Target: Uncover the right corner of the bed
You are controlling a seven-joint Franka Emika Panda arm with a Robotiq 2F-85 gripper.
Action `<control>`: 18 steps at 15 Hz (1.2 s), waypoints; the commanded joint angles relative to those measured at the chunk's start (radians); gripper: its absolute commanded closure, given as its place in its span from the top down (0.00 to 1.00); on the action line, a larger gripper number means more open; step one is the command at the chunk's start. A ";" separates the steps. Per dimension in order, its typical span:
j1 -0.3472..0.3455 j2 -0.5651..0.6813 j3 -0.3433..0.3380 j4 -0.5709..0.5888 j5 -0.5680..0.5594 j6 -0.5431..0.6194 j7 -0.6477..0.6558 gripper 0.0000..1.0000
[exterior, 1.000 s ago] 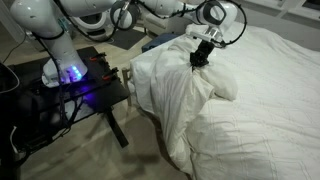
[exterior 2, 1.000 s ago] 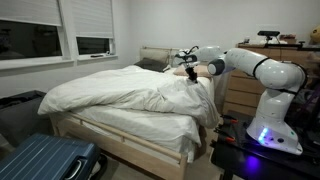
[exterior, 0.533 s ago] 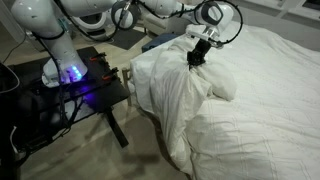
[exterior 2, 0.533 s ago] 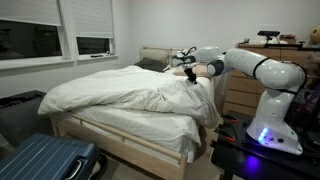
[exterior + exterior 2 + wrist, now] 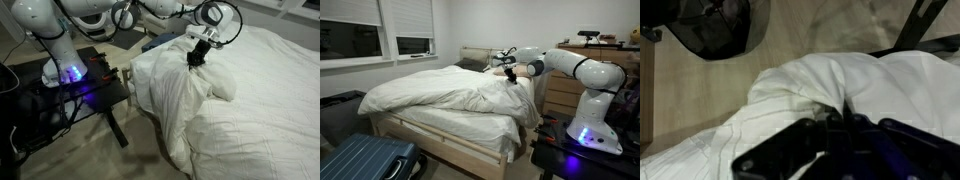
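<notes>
The bed (image 5: 270, 120) carries a rumpled white duvet (image 5: 180, 95), seen in both exterior views. My gripper (image 5: 197, 57) is shut on a bunched fold of the duvet near the bed's corner and holds it raised above the bedding. A dark blue suitcase shows beyond the fold. The rest of the duvet hangs down over the bed's side. In the wrist view my gripper (image 5: 840, 120) pinches white duvet cloth (image 5: 810, 80) between its dark fingers. From the other side my gripper (image 5: 507, 68) sits well short of the headboard (image 5: 473, 57).
The black robot table (image 5: 75, 90) stands close beside the bed, with the white arm base (image 5: 588, 125) on it. A blue suitcase (image 5: 365, 160) lies on the floor at the foot end. A wooden dresser (image 5: 560, 95) stands behind the arm.
</notes>
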 commanded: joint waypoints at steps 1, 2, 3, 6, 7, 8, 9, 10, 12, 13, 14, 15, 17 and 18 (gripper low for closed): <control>0.005 -0.009 -0.006 0.025 -0.044 -0.004 -0.097 0.01; 0.007 -0.025 -0.007 0.010 -0.056 0.011 -0.137 0.01; 0.009 -0.051 -0.010 -0.020 -0.073 0.042 -0.195 0.01; 0.003 -0.058 -0.017 -0.020 -0.115 0.135 -0.359 0.01; 0.000 -0.062 -0.017 -0.023 -0.122 0.162 -0.412 0.01; -0.005 -0.065 -0.014 -0.025 -0.123 0.183 -0.458 0.01; -0.012 -0.069 -0.009 -0.025 -0.115 0.203 -0.499 0.01; -0.020 -0.074 -0.002 -0.025 -0.105 0.219 -0.537 0.01; -0.035 -0.078 0.007 -0.020 -0.088 0.257 -0.582 0.01; -0.042 -0.080 0.012 -0.019 -0.079 0.272 -0.596 0.01; -0.050 -0.083 0.016 -0.018 -0.070 0.285 -0.605 0.01; -0.061 -0.085 0.024 -0.015 -0.056 0.306 -0.614 0.01; -0.081 -0.085 0.033 -0.011 -0.035 0.352 -0.637 0.01; -0.092 -0.084 0.039 -0.008 -0.025 0.382 -0.652 0.01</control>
